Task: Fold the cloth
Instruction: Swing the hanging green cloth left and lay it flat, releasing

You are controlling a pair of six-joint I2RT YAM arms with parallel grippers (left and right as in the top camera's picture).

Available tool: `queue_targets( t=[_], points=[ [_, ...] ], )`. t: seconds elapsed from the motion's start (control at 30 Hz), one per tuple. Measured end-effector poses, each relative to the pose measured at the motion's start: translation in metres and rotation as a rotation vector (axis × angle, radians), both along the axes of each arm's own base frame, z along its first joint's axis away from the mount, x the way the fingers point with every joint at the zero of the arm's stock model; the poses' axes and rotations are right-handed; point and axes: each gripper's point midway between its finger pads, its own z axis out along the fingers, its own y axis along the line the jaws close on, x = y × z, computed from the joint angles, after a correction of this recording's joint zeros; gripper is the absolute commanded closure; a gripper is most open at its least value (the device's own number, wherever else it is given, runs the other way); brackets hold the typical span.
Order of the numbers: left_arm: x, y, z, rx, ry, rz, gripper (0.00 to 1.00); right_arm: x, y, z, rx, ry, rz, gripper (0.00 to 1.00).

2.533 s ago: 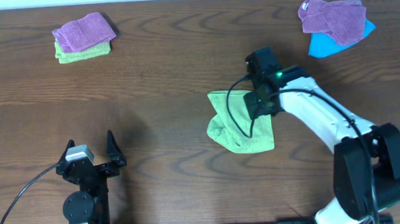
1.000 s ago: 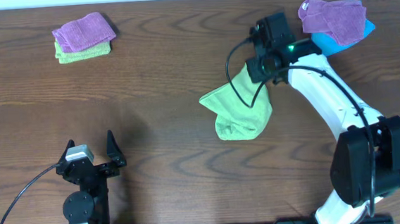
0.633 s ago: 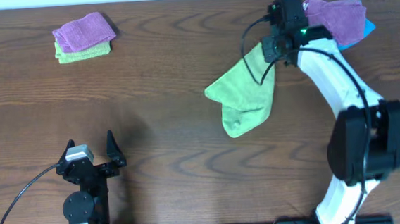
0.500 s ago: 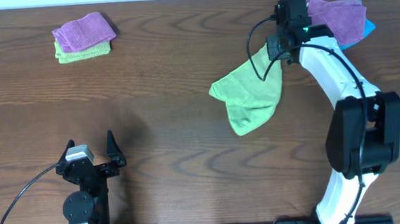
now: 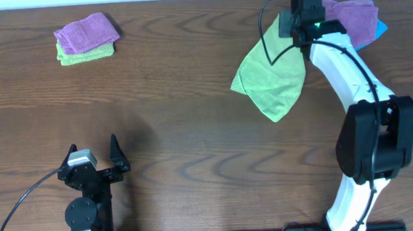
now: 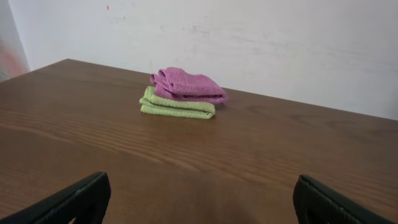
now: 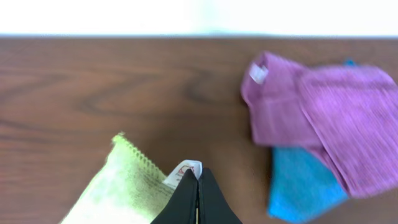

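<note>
Green cloth [image 5: 273,78], tag corner tight in right fingers [image 7: 185,199], long way slanting far-right to near-left; left fingers [image 6: 78,200] wide apart.

No writing can be read anywhere. The small white tag [image 7: 186,169] at the corner of the green cloth [image 7: 121,186] carries a faint reddish mark, too blurred to make out. The white tag [image 7: 256,73] on the purple towel [image 7: 317,106] is too small to tell.
</note>
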Motion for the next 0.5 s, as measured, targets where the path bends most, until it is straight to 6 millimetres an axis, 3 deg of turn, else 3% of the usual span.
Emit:
queue_targets(
  t=[0.13, 0.23, 0.3, 0.4, 0.5],
  points=[
    [0.0, 0.0, 0.0, 0.0, 0.0, 0.0, 0.05, 0.013, 0.035, 0.033, 0.108, -0.06, 0.139, 0.98],
    [0.0, 0.0, 0.0, 0.0, 0.0, 0.0, 0.05, 0.008, 0.082, 0.044, 0.22, -0.066, 0.358, 0.98],
    [0.0, 0.0, 0.0, 0.0, 0.0, 0.0, 0.05, -0.006, 0.118, 0.049, 0.314, -0.051, 0.54, 0.99],
    [0.0, 0.0, 0.0, 0.0, 0.0, 0.0, 0.05, -0.047, 0.167, 0.053, 0.48, 0.017, 0.837, 0.99],
    [0.0, 0.0, 0.0, 0.0, 0.0, 0.0, 0.05, -0.086, 0.191, 0.06, 0.633, 0.085, 1.016, 0.98]
  ],
)
